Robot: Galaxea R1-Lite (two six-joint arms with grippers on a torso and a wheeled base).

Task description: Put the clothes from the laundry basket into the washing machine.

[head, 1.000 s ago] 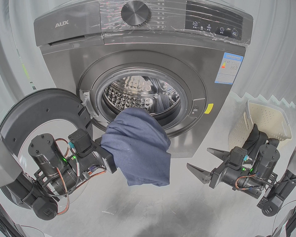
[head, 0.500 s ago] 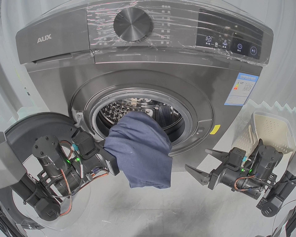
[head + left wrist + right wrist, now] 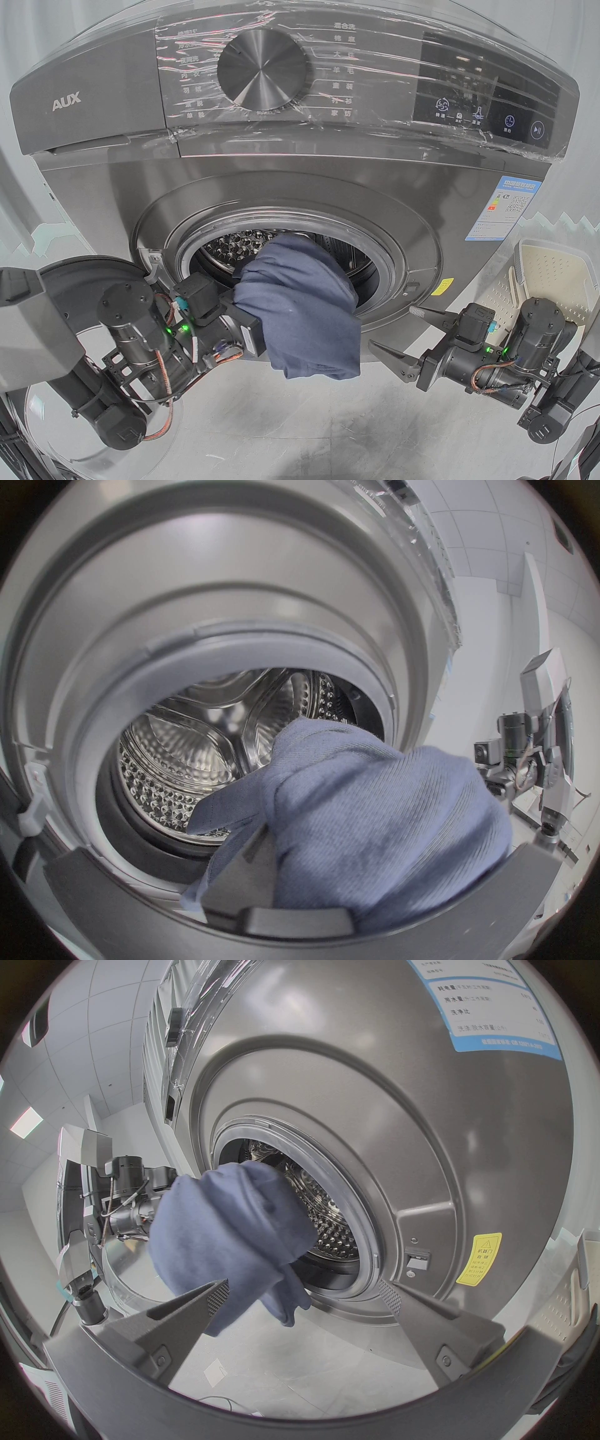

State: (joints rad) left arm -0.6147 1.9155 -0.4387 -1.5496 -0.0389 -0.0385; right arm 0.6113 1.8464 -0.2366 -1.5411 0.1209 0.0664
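Gripping a crumpled blue cloth garment [image 3: 306, 306] at the mouth of the grey washing machine [image 3: 300, 181], the left gripper [image 3: 265, 331] hovers (right gripper [image 3: 394, 326]: jaws open).

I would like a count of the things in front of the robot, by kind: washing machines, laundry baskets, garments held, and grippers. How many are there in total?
washing machine: 1
laundry basket: 1
blue garment, held at the drum's opening: 1
grippers: 2, the left gripper and the right gripper
Total: 5
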